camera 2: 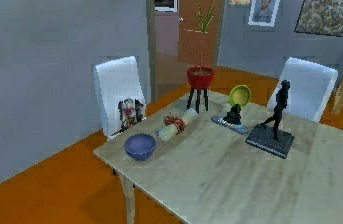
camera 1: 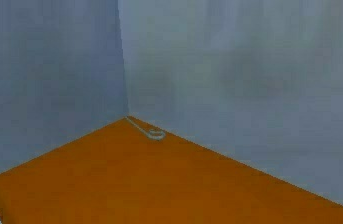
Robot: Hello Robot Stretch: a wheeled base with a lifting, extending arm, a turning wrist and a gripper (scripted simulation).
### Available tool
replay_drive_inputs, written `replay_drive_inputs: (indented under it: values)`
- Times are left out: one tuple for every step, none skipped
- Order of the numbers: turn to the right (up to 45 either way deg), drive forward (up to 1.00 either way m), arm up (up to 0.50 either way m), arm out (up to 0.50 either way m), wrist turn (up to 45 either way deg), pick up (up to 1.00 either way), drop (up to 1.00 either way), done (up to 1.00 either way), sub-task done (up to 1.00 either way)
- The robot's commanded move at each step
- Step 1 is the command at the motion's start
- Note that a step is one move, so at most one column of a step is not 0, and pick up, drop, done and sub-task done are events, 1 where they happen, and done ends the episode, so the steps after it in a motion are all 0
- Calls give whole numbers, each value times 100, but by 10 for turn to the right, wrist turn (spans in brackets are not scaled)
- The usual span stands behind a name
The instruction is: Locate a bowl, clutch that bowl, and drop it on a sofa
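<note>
A blue bowl (camera 2: 139, 147) stands on the wooden surface (camera 2: 229, 175) near its corner, just beside a rolled cloth-like thing (camera 2: 176, 126) and in front of a white chair (camera 2: 117, 90). Ahead of the robot there is a bare wall corner and orange floor (camera 1: 129, 180). I judge the locating step is nearly finished; the state of the tool I cannot tell. The next move calls for lining up the base so the arm can reach the bowl.

Blue bowl (camera 2: 139, 147), upright on table (camera 2: 214, 172)
</note>
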Motion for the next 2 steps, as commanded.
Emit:
replay_drive_inputs:
  values:
    - [0,0,50,0,0,0,0,0,0]
    - [0,0,38,0,0,0,0,0,0]
